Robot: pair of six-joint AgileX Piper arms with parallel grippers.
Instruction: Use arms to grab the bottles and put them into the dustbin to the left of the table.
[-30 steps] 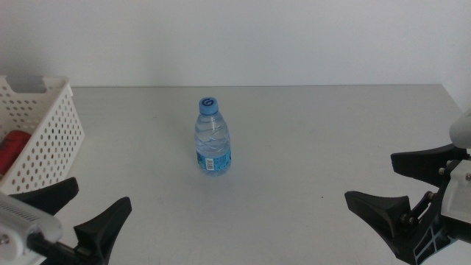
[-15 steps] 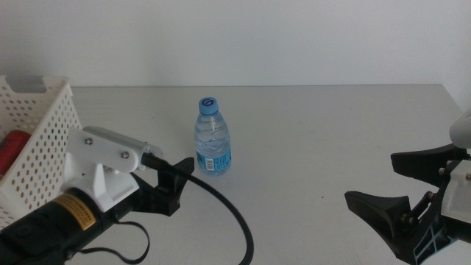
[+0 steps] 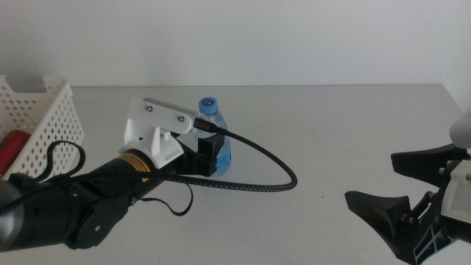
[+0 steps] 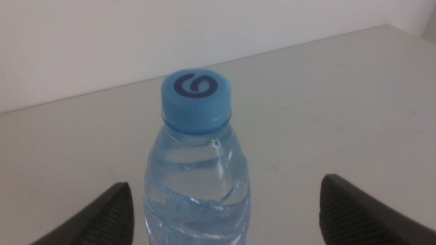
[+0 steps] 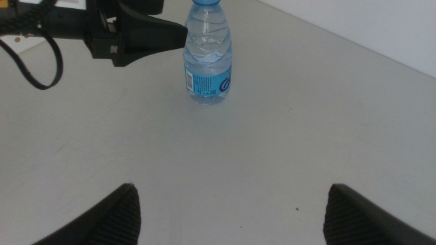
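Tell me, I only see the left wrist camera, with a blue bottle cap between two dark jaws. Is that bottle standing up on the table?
Observer: Yes. The water bottle stands upright on the grey table, and it has a blue label low down.
Operator: Where does it have to go?
Observer: A white basket with holes sits at the table's left edge, to the left of the left gripper. Something red lies inside it.
Operator: What is the other arm doing?
Observer: The right gripper waits open at the near right, well away from the bottle.
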